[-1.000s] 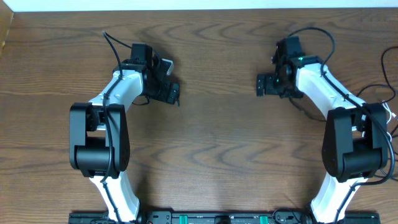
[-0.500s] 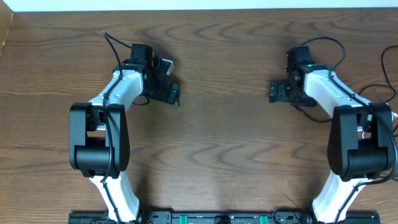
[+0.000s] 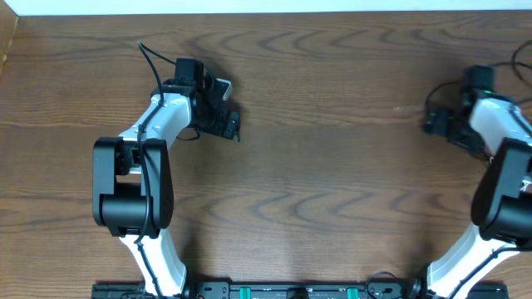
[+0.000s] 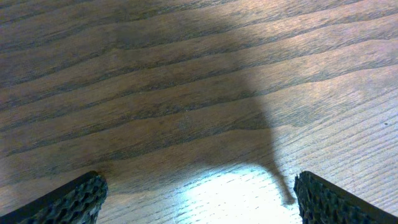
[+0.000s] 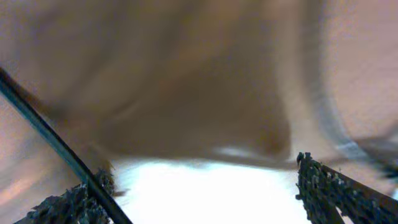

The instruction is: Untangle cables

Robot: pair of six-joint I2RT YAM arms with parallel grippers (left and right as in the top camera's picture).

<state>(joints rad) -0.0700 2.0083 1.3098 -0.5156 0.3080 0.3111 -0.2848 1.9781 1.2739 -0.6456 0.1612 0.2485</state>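
Right fingers [image 5: 329, 193] farther right; cord [image 5: 46, 129] alongside.

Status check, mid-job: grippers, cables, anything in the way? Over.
Left gripper open, empty, over the table. Right gripper open, empty, far right. Thin dark cord crosses right wrist view, blurred. No obstruction seen.

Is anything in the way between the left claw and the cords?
Nothing lies on the table by the left claw. The thin cords in sight are at the far right, and the right claw stands by them.
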